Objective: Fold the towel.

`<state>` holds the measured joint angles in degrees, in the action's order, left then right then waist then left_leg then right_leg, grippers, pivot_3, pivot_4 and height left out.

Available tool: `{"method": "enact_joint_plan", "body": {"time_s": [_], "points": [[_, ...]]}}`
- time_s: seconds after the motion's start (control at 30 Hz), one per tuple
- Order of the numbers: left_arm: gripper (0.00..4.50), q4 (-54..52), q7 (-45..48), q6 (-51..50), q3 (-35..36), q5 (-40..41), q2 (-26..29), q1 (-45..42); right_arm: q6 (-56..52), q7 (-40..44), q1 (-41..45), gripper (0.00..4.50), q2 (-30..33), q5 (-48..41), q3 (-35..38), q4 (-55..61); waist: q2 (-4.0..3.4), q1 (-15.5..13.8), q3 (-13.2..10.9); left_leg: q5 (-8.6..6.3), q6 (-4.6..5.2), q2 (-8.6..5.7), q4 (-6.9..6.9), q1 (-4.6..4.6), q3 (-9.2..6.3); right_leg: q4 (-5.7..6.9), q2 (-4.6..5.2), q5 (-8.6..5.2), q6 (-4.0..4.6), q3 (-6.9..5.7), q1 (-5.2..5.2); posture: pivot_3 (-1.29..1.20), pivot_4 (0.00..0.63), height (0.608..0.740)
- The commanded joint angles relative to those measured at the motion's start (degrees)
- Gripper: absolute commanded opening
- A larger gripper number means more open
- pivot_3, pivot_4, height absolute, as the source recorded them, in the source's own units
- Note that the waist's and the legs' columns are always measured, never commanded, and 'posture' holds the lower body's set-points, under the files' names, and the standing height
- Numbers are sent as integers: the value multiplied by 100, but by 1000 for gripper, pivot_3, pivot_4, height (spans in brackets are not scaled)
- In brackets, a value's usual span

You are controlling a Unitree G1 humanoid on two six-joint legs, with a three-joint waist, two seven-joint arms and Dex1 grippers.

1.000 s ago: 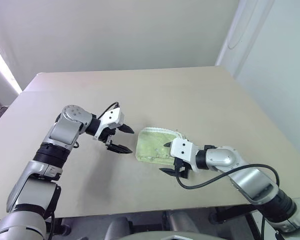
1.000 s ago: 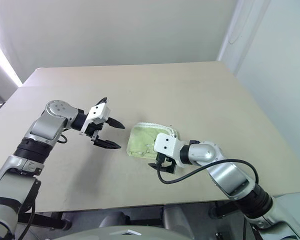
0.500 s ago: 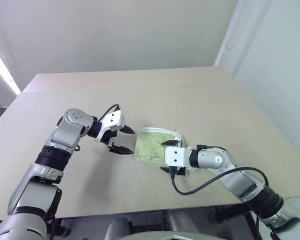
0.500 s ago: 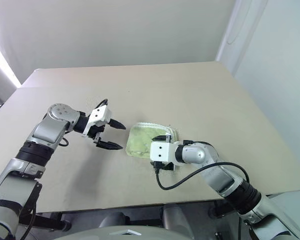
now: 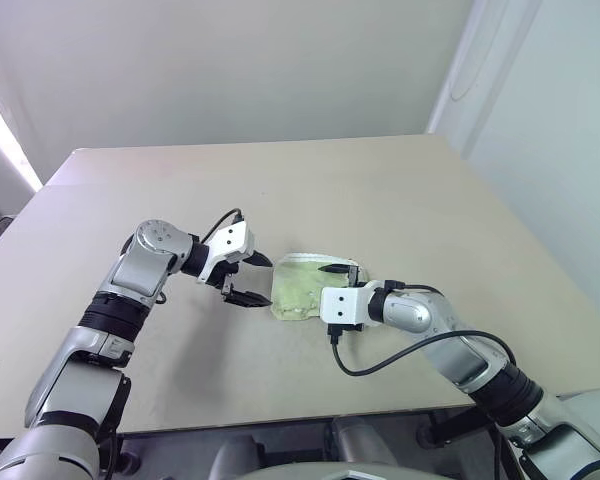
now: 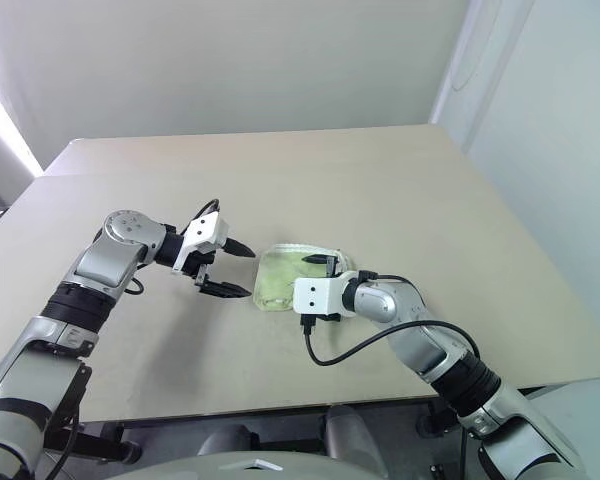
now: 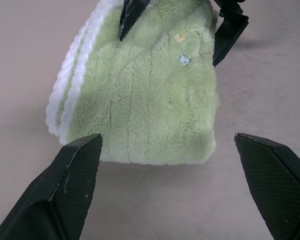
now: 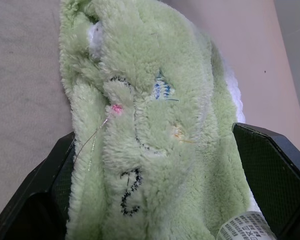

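Observation:
The towel (image 5: 298, 289) lies folded into a small light green pad with white edging in the middle of the table. A small stitched emblem (image 8: 162, 90) and a white label (image 8: 245, 227) show on its top layer. My right gripper (image 5: 323, 284) is open and straddles the towel's right end, one black finger (image 5: 332, 268) lying over the cloth. In the right wrist view the cloth sits between both fingers. Just off the towel's left edge, my left gripper (image 5: 265, 282) is open and points at it; its fingertips (image 7: 85, 150) frame the near edge without touching.
The beige table (image 5: 380, 190) stretches far behind and to both sides of the towel. Its front edge runs close below my arms. A black cable (image 5: 380, 365) loops from my right wrist over the tabletop.
My right gripper has rolled and moved forward from the towel's near right corner onto its right end. The left gripper has stayed in place beside the left edge.

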<state>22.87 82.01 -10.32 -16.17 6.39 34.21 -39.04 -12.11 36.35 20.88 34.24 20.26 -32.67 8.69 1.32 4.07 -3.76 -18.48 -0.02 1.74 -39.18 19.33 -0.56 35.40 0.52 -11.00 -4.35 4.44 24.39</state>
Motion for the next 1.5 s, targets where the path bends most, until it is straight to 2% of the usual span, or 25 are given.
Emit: {"method": "enact_joint_plan", "body": {"time_s": [0.03,0.27,0.37,0.73,1.03,1.2,1.43,1.5], "points": [[4456,-25,-17,56,104,19,21,-182,-107,52,-50,4500,18,167,219,-27,0,-1,0,0,0,0,0,0,0,0,0,0,0,0,0,0,0,712],[4456,-113,-36,-56,103,9,31,-249,46,309,-312,4500,-147,30,146,243,0,-8,0,0,0,-1,4,6,-1,-4,1,0,0,0,2,0,0,712],[4500,-174,-40,-112,98,12,29,-265,19,195,-292,3922,-249,221,139,135,1,7,-1,0,1,-1,8,7,0,-6,0,0,1,0,6,0,0,712],[4500,-427,41,-493,108,119,102,-260,83,-167,-161,46,-420,459,465,-168,0,0,-1,0,0,-1,7,7,-1,-4,0,0,0,0,7,0,0,712],[4500,-712,320,-1081,298,519,311,-267,-116,-22,-111,15,-405,142,1049,279,-1,-3,-4,0,0,-1,8,10,-2,-6,0,0,1,0,9,0,0,712],[4500,-639,48,-1276,605,743,250,-418,-208,-8,-100,15,88,17,1809,285,-2,-16,-6,0,0,-4,8,16,-2,-10,4,0,0,0,11,0,0,712],[4500,-832,-157,-1336,834,1046,98,-240,16,-289,-75,15,600,-290,2745,-617,-2,-6,-8,-1,1,-5,17,14,0,-16,3,-1,0,2,11,0,0,712],[4500,-878,-352,-1340,996,1201,-55,-195,227,-574,11,15,739,-171,2844,-1265,-2,-2,-8,-1,1,-5,17,12,0,-16,3,-1,0,3,10,0,0,712]]}}
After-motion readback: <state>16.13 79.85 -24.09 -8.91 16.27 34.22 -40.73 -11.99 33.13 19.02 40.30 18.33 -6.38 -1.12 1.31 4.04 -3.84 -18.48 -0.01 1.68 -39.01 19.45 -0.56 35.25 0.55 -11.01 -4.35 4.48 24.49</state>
